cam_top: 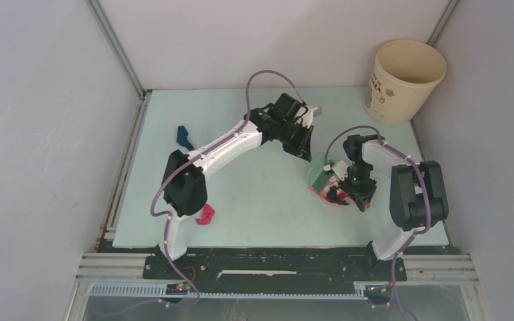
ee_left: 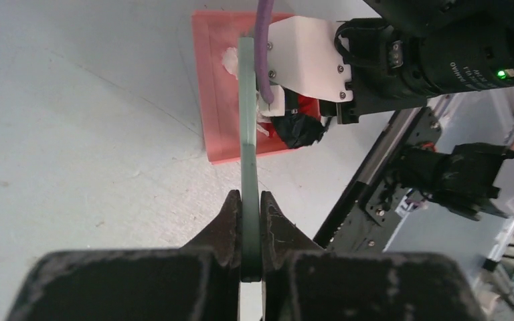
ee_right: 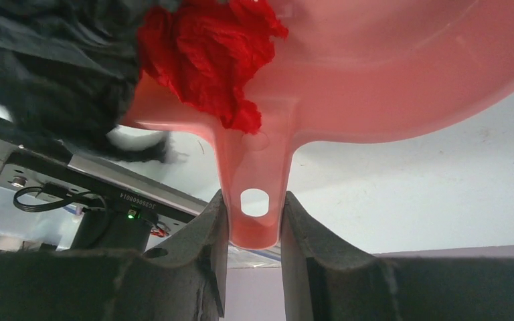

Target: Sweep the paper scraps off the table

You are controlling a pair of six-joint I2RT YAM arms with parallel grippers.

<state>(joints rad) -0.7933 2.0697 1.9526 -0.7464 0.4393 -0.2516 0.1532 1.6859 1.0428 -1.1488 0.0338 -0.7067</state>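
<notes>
My left gripper (cam_top: 303,142) (ee_left: 250,198) is shut on the edge of a flat green scraper; its far edge is at the pink dustpan (cam_top: 326,187). My right gripper (cam_top: 359,192) (ee_right: 254,198) is shut on the dustpan's handle (ee_right: 254,221). Paper scraps lie in the pan: a red one (ee_right: 207,53), a dark crumpled one (ee_right: 53,67) and a white one (ee_left: 231,61). On the table (cam_top: 261,194), a dark blue scrap (cam_top: 185,137) lies at the left and a magenta scrap (cam_top: 205,215) lies by the left arm's base.
A cream bucket (cam_top: 405,80) stands at the back right corner. Grey walls enclose the table on the left, back and right. A black rail (cam_top: 274,264) with both arm bases runs along the near edge. The left arm stretches diagonally across the middle.
</notes>
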